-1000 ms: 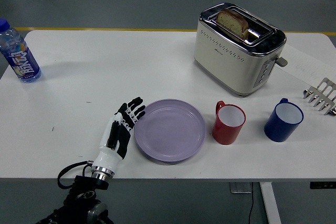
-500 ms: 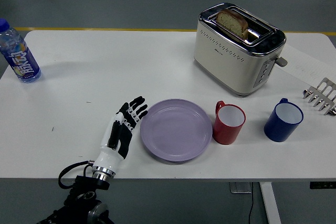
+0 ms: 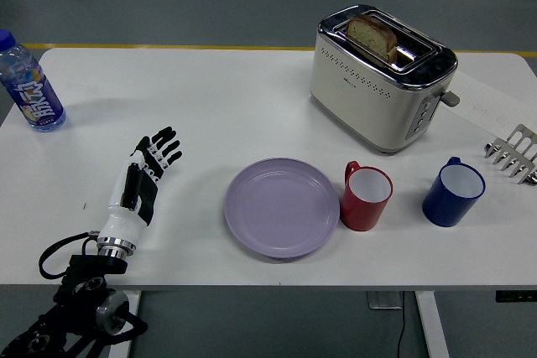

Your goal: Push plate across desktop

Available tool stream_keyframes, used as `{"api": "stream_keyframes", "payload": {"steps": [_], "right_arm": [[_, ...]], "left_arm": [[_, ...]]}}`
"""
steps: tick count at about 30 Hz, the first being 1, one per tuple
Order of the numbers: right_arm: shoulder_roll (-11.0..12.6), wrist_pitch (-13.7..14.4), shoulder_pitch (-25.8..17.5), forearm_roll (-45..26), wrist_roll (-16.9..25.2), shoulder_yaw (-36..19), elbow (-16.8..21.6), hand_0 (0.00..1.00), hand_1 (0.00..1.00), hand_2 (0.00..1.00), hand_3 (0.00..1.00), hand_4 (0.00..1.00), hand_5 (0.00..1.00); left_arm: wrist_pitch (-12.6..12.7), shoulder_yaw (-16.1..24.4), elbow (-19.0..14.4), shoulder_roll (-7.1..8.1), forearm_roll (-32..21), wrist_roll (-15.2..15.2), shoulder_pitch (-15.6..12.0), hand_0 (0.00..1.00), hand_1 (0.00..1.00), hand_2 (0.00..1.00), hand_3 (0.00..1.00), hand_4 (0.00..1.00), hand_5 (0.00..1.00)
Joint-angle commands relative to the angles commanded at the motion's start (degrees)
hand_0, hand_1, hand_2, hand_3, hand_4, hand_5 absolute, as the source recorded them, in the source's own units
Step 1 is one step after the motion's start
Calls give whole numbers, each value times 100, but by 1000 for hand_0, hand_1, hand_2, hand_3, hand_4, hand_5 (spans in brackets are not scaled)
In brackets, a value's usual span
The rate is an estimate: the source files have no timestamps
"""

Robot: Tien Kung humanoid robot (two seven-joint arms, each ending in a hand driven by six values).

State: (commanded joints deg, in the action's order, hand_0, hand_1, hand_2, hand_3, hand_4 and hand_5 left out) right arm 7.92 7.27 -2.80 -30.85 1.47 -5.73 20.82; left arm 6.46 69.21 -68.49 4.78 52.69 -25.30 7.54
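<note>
A lilac plate (image 3: 282, 206) lies flat on the white table (image 3: 210, 106) near the front edge, its right rim touching or nearly touching a red mug (image 3: 365, 198). My left hand (image 3: 148, 169) hovers low over the table to the plate's left, well apart from it, with fingers straight and spread, holding nothing. The right arm is out of view.
A blue mug (image 3: 453, 191) stands right of the red mug. A cream toaster (image 3: 382, 77) with a bread slice (image 3: 372, 36) stands behind them. A water bottle (image 3: 30, 85) stands at the far left. A metal rack (image 3: 513, 153) is at the right edge.
The plate slid right toward the red mug, then stopped. My left hand then pulled back to the left, away from the plate's rim.
</note>
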Motion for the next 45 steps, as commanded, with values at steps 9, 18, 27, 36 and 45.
{"api": "stream_keyframes", "payload": {"steps": [9, 18, 27, 36, 45], "right_arm": [[-5, 6, 12, -12, -16, 6, 0, 636, 634, 776, 779, 518, 532], [-16, -3, 6, -29, -25, 19, -8, 636, 634, 776, 779, 517, 531], [-29, -13, -14, -68, -32, 48, -12, 635, 633, 774, 778, 516, 530], [-32, -8, -64, -90, -35, 72, -17, 635, 632, 774, 777, 515, 527], [-29, -10, -83, -86, -29, 80, -31, 634, 632, 773, 776, 514, 526]], "left_arm": [[-622, 1115, -71, 541, 179, 948, 35, 790, 793, 796, 741, 515, 998], [-1064, 1924, -191, 880, 199, 1593, 19, 789, 792, 785, 737, 517, 998], [-1434, 2370, -249, 1026, 309, 2568, 15, 782, 791, 767, 725, 521, 998], [-1433, 2547, -249, 1013, 270, 2588, -83, 779, 790, 766, 720, 530, 998], [-1420, 2596, -244, 995, 283, 2565, -119, 774, 786, 764, 719, 541, 998]]}}
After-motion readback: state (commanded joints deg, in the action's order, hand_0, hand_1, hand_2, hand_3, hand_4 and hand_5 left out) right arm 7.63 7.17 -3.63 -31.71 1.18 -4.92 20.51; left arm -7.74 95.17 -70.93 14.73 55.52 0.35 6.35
